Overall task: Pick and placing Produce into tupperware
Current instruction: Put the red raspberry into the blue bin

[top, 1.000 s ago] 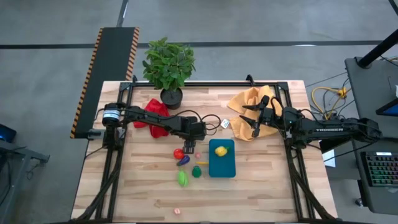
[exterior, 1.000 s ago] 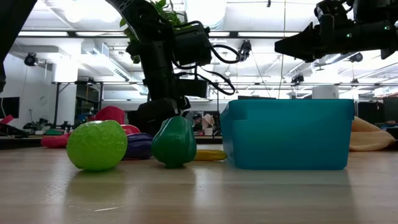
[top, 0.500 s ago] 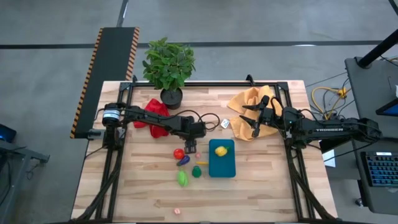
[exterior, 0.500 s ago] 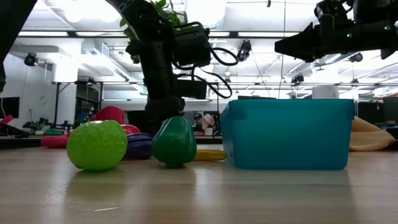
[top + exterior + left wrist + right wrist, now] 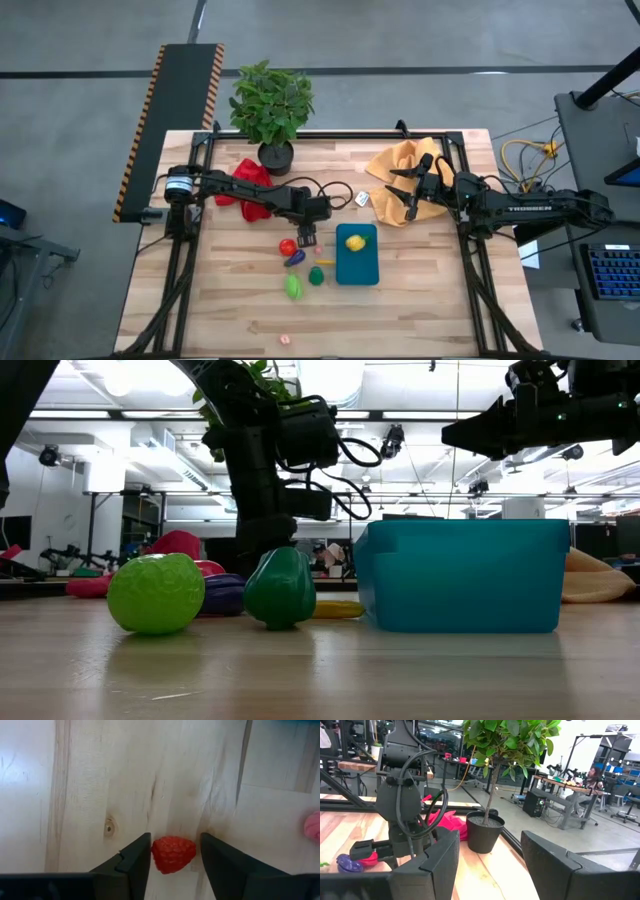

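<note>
The teal tupperware point(image 5: 357, 262) stands mid-table with a yellow piece point(image 5: 354, 242) inside. To its left on the wood lie a red tomato point(image 5: 287, 246), a purple piece point(image 5: 294, 258), a dark green pepper point(image 5: 316, 275) and a light green piece point(image 5: 293, 288). My left gripper point(image 5: 305, 239) is low beside the tomato and open. Its fingers stand on either side of a small red raspberry point(image 5: 173, 854) that lies on the table. My right gripper point(image 5: 410, 192) waits open above the mustard cloth point(image 5: 400, 165). My left gripper points down at the table with the raspberry's side point(image 5: 155, 855) right at one finger point(image 5: 135, 862). A narrow gap shows at the other finger point(image 5: 220, 860). Whether the near finger touches the berry, I cannot tell.
A potted plant point(image 5: 270, 105) and a red cloth point(image 5: 245, 180) sit at the far left, and a white tag point(image 5: 361, 199) lies near the mustard cloth. A pink berry point(image 5: 312, 825) lies close to the raspberry. Another pink speck point(image 5: 284, 338) lies near the near edge.
My left arm shifted slightly above the produce about a second ago and has kept still since. No piece of produce has moved.
</note>
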`<control>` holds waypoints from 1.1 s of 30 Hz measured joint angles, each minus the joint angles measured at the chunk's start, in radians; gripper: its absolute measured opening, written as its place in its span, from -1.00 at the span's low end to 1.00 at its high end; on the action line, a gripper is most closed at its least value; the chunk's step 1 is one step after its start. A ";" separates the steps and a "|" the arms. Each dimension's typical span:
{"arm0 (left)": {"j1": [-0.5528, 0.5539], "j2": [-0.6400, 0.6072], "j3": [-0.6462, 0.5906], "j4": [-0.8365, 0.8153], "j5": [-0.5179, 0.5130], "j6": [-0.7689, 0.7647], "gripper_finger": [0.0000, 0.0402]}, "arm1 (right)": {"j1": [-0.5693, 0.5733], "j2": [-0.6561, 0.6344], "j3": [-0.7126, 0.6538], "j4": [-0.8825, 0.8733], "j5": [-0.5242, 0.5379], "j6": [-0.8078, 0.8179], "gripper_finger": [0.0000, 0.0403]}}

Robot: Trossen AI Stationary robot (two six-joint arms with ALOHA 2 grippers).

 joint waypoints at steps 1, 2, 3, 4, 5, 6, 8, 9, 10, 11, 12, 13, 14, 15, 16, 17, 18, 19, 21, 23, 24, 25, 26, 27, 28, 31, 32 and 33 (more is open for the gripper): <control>0.000 0.000 0.000 -0.001 0.001 0.000 -0.32 | 0.000 0.000 0.000 0.000 0.000 0.000 0.02; 0.000 0.000 0.000 -0.001 0.001 0.000 -0.37 | 0.000 0.000 0.000 0.000 0.000 0.000 0.02; 0.000 0.000 0.000 -0.001 0.001 0.000 -0.42 | 0.000 0.000 0.000 0.000 0.000 0.000 0.02; 0.000 0.000 0.000 -0.002 0.001 0.002 -0.47 | 0.000 0.000 0.000 0.000 0.000 0.000 0.02; 0.000 0.000 0.000 -0.002 0.001 0.004 -0.52 | 0.000 0.000 0.000 0.000 0.000 0.000 0.02; 0.000 0.000 0.000 -0.002 0.001 0.006 -0.55 | 0.000 0.000 0.000 0.000 0.000 0.000 0.02; 0.000 0.000 0.000 -0.002 0.001 0.010 -0.57 | 0.000 0.000 0.000 0.000 0.000 0.000 0.02; 0.000 0.000 0.000 -0.002 0.000 0.013 -0.57 | 0.000 0.000 0.000 0.000 0.000 0.000 0.02; 0.000 0.000 0.000 -0.001 -0.001 0.018 -0.57 | 0.000 0.000 0.000 0.000 0.000 0.000 0.02; 0.000 0.000 0.000 -0.001 -0.002 0.019 -0.57 | 0.000 0.000 0.000 0.000 0.000 0.000 0.02; 0.000 -0.001 0.000 -0.001 -0.002 0.021 -0.56 | 0.000 0.000 0.000 0.000 0.000 0.000 0.02; 0.000 -0.002 0.001 -0.002 -0.004 0.028 -0.55 | 0.000 0.000 0.000 0.000 0.000 0.000 0.02; 0.000 -0.002 0.002 -0.002 -0.007 0.030 -0.55 | 0.000 0.000 0.000 0.000 0.000 0.000 0.02; 0.000 -0.002 0.004 -0.004 -0.009 0.035 -0.55 | 0.000 0.000 0.000 0.000 0.000 0.000 0.02; 0.000 -0.003 0.006 -0.006 -0.011 0.045 -0.55 | 0.000 0.000 0.000 0.000 0.000 0.000 0.02; 0.000 -0.005 0.006 -0.007 -0.013 0.055 -0.55 | 0.000 0.000 0.000 0.000 0.000 0.000 0.02; 0.000 -0.008 0.006 -0.010 -0.020 0.063 -0.55 | 0.000 0.000 0.000 0.000 0.000 0.000 0.02; 0.002 -0.011 0.008 -0.015 -0.026 0.072 -0.55 | 0.000 0.000 0.000 0.000 0.000 0.000 0.02; 0.003 -0.026 0.011 -0.019 -0.026 0.084 -0.54 | 0.000 0.000 0.000 0.000 0.000 0.000 0.02; 0.002 -0.047 0.024 -0.033 -0.022 0.103 -0.54 | 0.000 0.000 0.000 0.000 0.000 0.000 0.02; 0.002 -0.060 0.032 -0.042 -0.019 0.106 -0.54 | 0.000 0.000 0.000 0.000 0.000 0.000 0.02; 0.001 -0.072 0.037 -0.051 -0.017 0.107 -0.54 | 0.000 0.000 0.000 0.000 0.000 0.000 0.02; 0.000 -0.083 0.041 -0.054 -0.012 0.107 -0.54 | 0.000 0.000 0.000 0.001 0.000 0.000 0.02; 0.000 -0.096 0.045 -0.051 -0.003 0.107 -0.54 | 0.000 0.000 0.000 0.002 0.000 0.000 0.02; -0.003 -0.111 0.046 -0.045 0.000 0.107 -0.54 | 0.000 0.000 0.000 0.002 0.000 -0.001 0.02; -0.012 -0.150 0.050 -0.022 0.013 0.106 -0.54 | 0.000 0.000 0.000 0.005 0.001 -0.004 0.02; -0.016 -0.160 0.050 -0.009 0.019 0.107 -0.54 | 0.000 0.000 0.000 0.005 0.001 -0.004 0.02; -0.022 -0.170 0.050 0.009 0.023 0.107 -0.54 | 0.000 0.000 0.000 0.005 0.001 -0.005 0.02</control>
